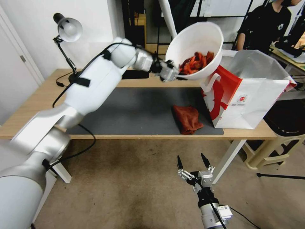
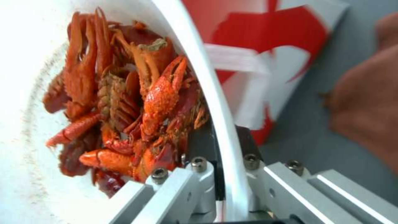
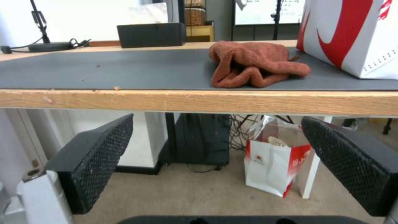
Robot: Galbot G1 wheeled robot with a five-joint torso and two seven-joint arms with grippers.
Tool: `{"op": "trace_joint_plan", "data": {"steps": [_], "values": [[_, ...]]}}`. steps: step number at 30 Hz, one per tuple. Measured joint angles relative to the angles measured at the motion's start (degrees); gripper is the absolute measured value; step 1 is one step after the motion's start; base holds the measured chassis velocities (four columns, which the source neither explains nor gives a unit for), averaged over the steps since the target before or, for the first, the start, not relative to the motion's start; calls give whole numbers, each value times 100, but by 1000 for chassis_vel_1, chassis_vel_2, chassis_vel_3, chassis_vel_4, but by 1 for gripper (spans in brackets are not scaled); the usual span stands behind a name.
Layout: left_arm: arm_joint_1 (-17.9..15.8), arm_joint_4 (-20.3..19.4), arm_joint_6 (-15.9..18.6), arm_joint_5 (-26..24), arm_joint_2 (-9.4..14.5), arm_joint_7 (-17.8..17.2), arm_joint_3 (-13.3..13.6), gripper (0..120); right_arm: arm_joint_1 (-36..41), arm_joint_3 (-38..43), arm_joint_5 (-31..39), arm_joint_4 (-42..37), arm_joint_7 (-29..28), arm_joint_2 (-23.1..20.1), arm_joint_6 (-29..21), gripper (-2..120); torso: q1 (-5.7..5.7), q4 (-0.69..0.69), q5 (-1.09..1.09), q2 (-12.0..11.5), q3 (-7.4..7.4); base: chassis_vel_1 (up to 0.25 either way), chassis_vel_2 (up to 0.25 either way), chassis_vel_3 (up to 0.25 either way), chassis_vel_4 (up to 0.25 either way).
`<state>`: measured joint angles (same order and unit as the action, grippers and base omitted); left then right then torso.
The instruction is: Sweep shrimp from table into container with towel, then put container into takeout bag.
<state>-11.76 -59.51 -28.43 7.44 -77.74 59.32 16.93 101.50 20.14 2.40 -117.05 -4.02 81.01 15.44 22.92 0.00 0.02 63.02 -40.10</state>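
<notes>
While the long light wood-grain table (image 1: 38, 95) carries a dark grey mat, the large white paper takeout bag (image 1: 254, 105) with a red side panel stands open at its right end. Above the bag's left edge, the round white plastic container (image 1: 197, 39) hangs tilted, its rim clamped by the left gripper (image 1: 168, 71). Red-orange shrimp (image 1: 195, 62) are heaped inside it. Just left of the bag lies the crumpled rust-red towel (image 1: 188, 118). Below the bag, off the table, the right gripper (image 1: 193, 163) waits with fingers spread, holding nothing.

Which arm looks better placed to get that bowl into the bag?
Left: its left gripper already clamps the container rim beside the takeout bag. The right gripper hangs open below the table.
</notes>
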Motion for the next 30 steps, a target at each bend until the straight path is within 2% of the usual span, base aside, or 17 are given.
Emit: {"op": "trace_joint_plan", "data": {"steps": [3, 4, 6, 8, 9, 11, 12, 14, 16, 23, 30], "values": [[-236, 490, -87, 61, -398, -156, -2, 0, -4, 13, -1, 1, 4, 4, 3, 100, 0, 1, 0, 0, 0, 0, 0, 0, 0], [-236, 490, -87, 61, -398, -156, -2, 0, -4, 13, -1, 1, 4, 4, 3, 100, 0, 1, 0, 0, 0, 0, 0, 0, 0], [-343, 722, -118, 125, -722, -243, -1, 0, -13, 28, -1, 1, 4, 2, 3, 100, 0, -2, 0, 0, 0, 0, 0, 0, 0], [-392, 831, -135, 190, -941, -297, -2, 0, -19, 46, 1, 1, 4, -1, 1, 100, 0, -1, 1, 0, 0, 0, 0, 0, 0], [-392, 831, -135, 190, -941, -297, -2, 0, -19, 46, 1, 1, 4, -1, 1, 100, 0, -1, 1, 0, 0, 0, 0, 0, 0], [-446, 948, -153, 245, -1233, -362, 5, 0, -28, 61, 12, 11, 3, -6, -3, 100, 0, -2, 0, 0, 0, 0, 0, 0, 0], [-446, 948, -153, 245, -1233, -362, 5, 0, -28, 61, 12, 11, 3, -6, -3, 100, 0, -2, 0, 0, 0, 0, 0, 0, 0], [-502, 1047, -171, 269, -1413, -407, 46, 0, -41, 64, 22, 31, 1, -9, -9, 100, -1, -1, -1, 0, 0, 0, 0, 0, 0], [-542, 1116, -202, 294, -1465, -435, 61, 0, -51, 65, 26, 41, -2, -8, -14, 100, -1, -5, 1, 0, 0, 0, 0, 0, 0], [-679, 1450, -317, 407, -1478, -513, 84, 0, -71, 68, 56, 72, -2, -19, -34, 100, 0, 2, -3, 0, 0, 0, 0, 0, 0], [-765, 1603, -393, 350, -1462, -607, 374, 0, -74, 109, 93, 79, -3, -60, -46, 100, 0, 0, -2, 0, 0, 0, 0, 0, 0]]}}
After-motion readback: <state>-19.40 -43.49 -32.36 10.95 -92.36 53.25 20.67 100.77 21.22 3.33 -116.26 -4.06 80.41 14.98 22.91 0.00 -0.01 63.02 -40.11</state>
